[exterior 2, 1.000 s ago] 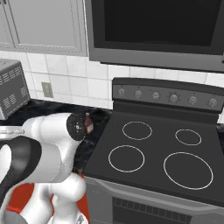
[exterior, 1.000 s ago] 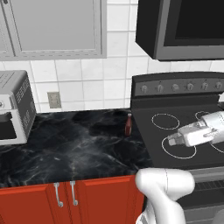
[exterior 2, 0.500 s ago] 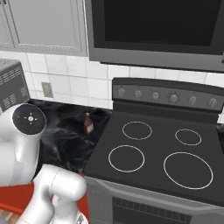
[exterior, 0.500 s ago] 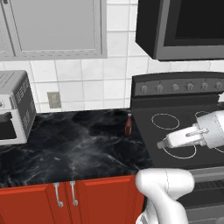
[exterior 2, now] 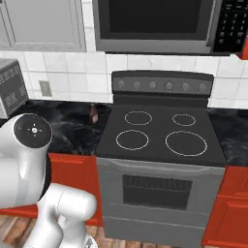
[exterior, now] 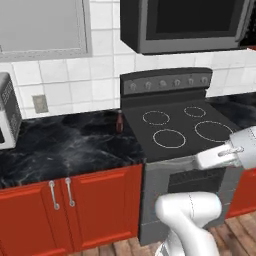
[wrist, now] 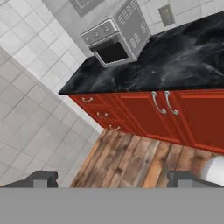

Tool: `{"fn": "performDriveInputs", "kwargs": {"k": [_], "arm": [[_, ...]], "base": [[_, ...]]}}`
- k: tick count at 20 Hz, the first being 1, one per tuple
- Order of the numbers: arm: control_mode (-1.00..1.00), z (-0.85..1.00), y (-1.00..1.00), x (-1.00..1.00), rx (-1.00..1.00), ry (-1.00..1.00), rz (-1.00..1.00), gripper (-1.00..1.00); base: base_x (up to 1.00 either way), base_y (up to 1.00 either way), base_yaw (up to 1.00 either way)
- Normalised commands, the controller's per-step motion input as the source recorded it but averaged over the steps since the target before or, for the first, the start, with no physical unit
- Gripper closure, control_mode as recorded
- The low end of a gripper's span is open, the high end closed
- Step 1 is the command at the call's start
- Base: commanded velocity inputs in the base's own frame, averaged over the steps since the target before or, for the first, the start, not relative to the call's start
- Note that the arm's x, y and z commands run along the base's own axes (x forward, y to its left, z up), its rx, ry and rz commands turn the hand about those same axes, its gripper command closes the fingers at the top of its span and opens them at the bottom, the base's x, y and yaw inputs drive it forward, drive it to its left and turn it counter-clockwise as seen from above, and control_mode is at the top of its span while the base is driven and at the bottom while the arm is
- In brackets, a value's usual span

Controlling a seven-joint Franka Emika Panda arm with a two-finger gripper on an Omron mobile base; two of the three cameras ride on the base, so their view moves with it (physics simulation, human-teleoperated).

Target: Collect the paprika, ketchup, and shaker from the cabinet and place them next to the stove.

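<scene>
The ketchup (exterior: 119, 121) stands upright on the black counter just left of the stove (exterior: 172, 131); from the right base it is a small dark bottle, the ketchup (exterior 2: 93, 114), beside the stove (exterior 2: 160, 138). My hand (exterior: 220, 156) hangs low in front of the stove's right front corner. In the hand view my gripper (wrist: 113, 179) is open, its fingertips (wrist: 41, 179) wide apart with nothing between them, looking at red base cabinets and wood floor. Paprika and shaker are out of view. A red sliver (exterior 2: 242, 54) shows at the upper right edge; I cannot tell if it is the cabinet.
A silver toaster oven (wrist: 116, 37) sits at the counter's left end. A grey-fronted wall cabinet (exterior 2: 43, 24) and a black microwave (exterior 2: 155, 22) hang above. Red base cabinets (exterior: 70, 200) with silver handles run below the counter (exterior: 65, 145). My white arm (exterior 2: 29, 155) blocks the lower left.
Both base views have shifted: the base has driven back and to the right, so the stove now sits mid-frame. My hand has hardly moved relative to the base. The ketchup stays on the counter.
</scene>
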Motion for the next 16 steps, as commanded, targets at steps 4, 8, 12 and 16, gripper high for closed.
{"fn": "performDriveInputs", "kwargs": {"k": [4, 8, 12, 16], "arm": [[1.00, 0.00, 0.00, 0.00, 0.00, 0.00, 0.00, -1.00], [1.00, 0.00, 0.00, 0.00, 0.00, 0.00, 0.00, -1.00], [1.00, 0.00, 0.00, 0.00, 0.00, 0.00, 0.00, -1.00], [1.00, 0.00, 0.00, 0.00, 0.00, 0.00, 0.00, -1.00]], "base": [[-0.33, 0.02, -0.68], [0.00, 0.00, -0.75], [0.00, 0.00, -0.75], [0.00, 0.00, -0.75]]}}
